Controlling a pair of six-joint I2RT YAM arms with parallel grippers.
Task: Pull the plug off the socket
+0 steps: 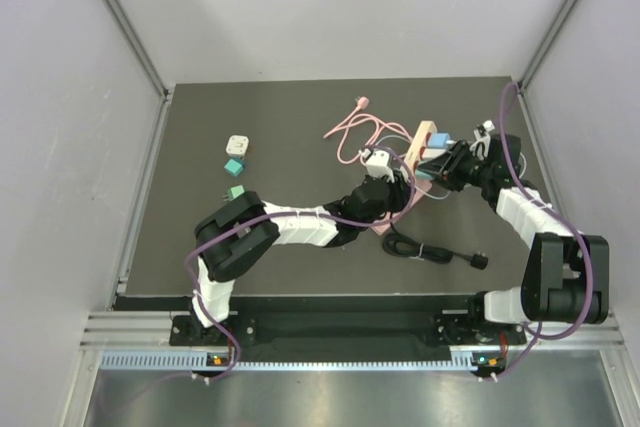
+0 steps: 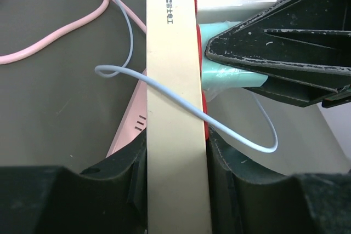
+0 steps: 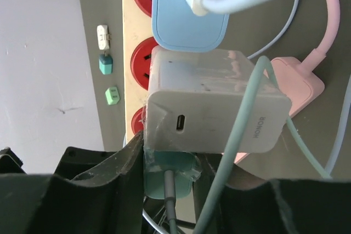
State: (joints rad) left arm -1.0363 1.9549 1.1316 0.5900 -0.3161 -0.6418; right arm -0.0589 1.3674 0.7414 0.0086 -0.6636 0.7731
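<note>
Gripping the cream power strip [image 2: 173, 108] across its width, the left gripper [image 2: 176, 160] is seen clenched just right of the middle of the table [image 1: 200, 257]. The mint-green plug [image 3: 184, 182], seated in the strip just beside a white Honor charger [image 3: 214, 108], is grasped by the right gripper [image 3: 170, 163].

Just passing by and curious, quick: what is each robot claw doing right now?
Left gripper: closed, holding the power strip.
Right gripper: closed on the green plug.
</note>
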